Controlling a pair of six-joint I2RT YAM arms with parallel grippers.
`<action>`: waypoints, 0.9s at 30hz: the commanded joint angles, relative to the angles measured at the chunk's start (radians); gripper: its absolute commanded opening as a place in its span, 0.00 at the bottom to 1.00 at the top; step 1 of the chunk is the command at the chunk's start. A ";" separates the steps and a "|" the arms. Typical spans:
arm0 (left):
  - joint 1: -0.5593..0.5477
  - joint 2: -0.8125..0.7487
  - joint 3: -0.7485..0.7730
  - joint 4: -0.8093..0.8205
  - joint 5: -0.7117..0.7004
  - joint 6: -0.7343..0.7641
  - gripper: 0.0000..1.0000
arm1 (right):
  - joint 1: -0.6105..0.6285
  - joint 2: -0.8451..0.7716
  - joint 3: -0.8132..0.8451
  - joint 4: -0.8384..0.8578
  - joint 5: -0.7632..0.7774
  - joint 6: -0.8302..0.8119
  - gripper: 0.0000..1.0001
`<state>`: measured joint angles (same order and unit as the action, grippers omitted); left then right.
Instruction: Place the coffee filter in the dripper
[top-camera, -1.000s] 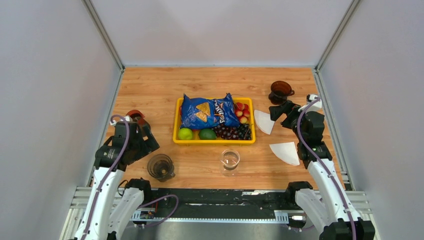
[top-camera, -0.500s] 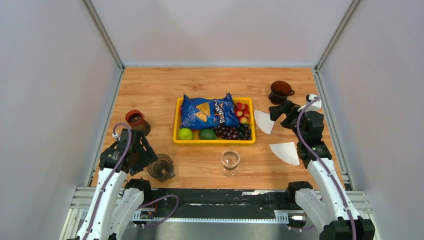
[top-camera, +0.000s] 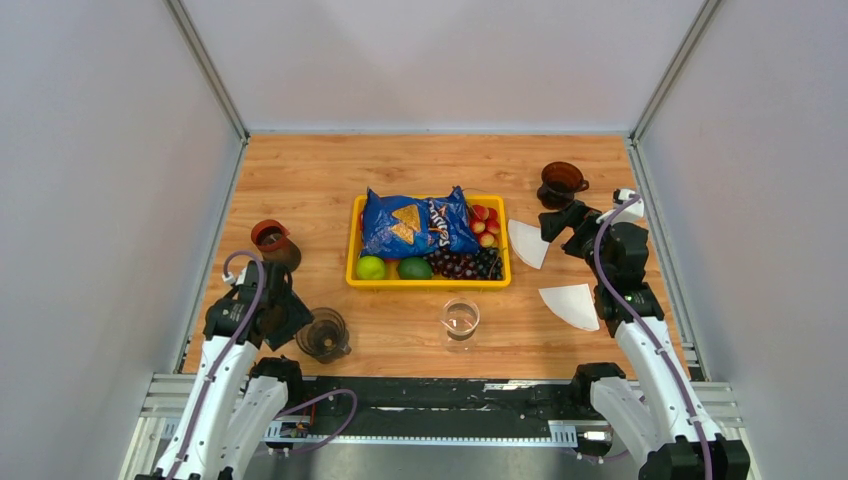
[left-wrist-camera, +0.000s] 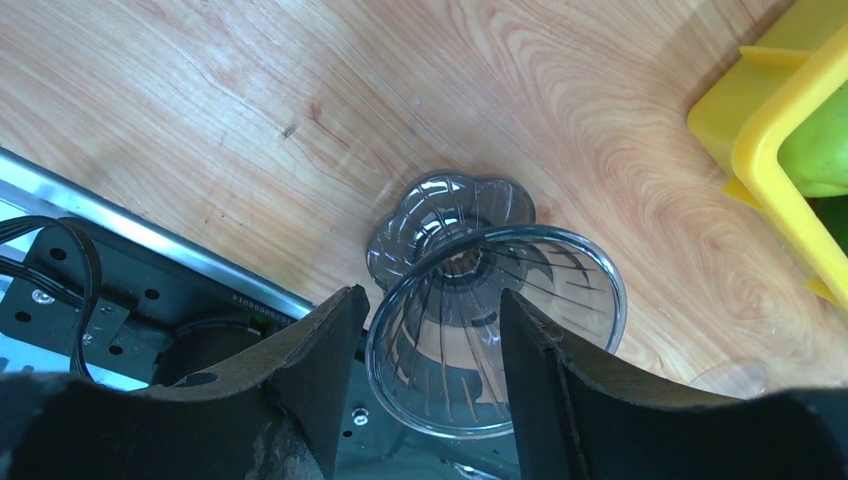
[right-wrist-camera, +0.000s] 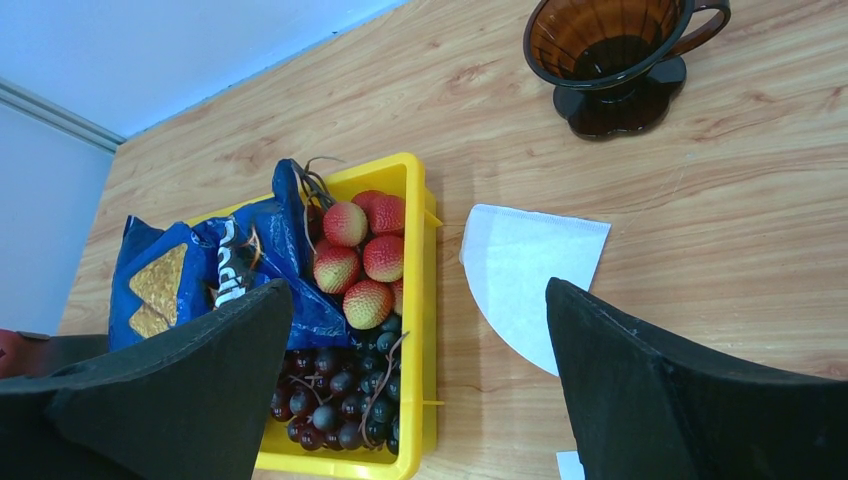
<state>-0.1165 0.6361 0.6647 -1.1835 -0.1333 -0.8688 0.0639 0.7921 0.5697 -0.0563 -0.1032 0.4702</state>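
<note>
Two white coffee filters lie flat on the right side of the table (top-camera: 320, 180): one (top-camera: 527, 243) just right of the yellow tray (top-camera: 428, 283), the other (top-camera: 572, 304) nearer, close to the right arm. Neither is in a dripper. The right gripper (top-camera: 564, 226) hovers over the far right area with its fingers spread wide and holding nothing; in its wrist view the far filter (right-wrist-camera: 525, 280) shows between them, and the brown dripper (right-wrist-camera: 612, 55) stands upright beyond it. The clear dripper (top-camera: 322, 335) stands at the near left edge. The left gripper (top-camera: 288, 312) is at this dripper, its fingers (left-wrist-camera: 325, 385) partly closed on either side of the rim (left-wrist-camera: 495, 340); I cannot tell whether they press on it. The tray in the middle holds a blue chip bag (top-camera: 410, 222), red fruit (top-camera: 483, 226), dark grapes (top-camera: 466, 264) and green fruit (top-camera: 371, 267). A small glass (top-camera: 460, 319) stands near the tray's near side, and a dark cup with a red rim (top-camera: 271, 240) stands at the left.
</note>
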 joint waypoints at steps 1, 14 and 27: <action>-0.001 0.021 -0.007 0.035 -0.038 -0.055 0.62 | -0.003 -0.015 0.009 0.015 0.016 0.002 1.00; -0.018 0.064 -0.005 0.011 -0.084 -0.103 0.59 | -0.003 -0.016 0.010 0.013 0.026 0.004 1.00; -0.034 0.096 0.000 0.012 -0.102 -0.144 0.57 | -0.003 -0.051 0.027 -0.029 0.082 -0.021 1.00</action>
<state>-0.1417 0.7254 0.6579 -1.1786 -0.2195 -0.9794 0.0639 0.7780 0.5697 -0.0723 -0.0677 0.4675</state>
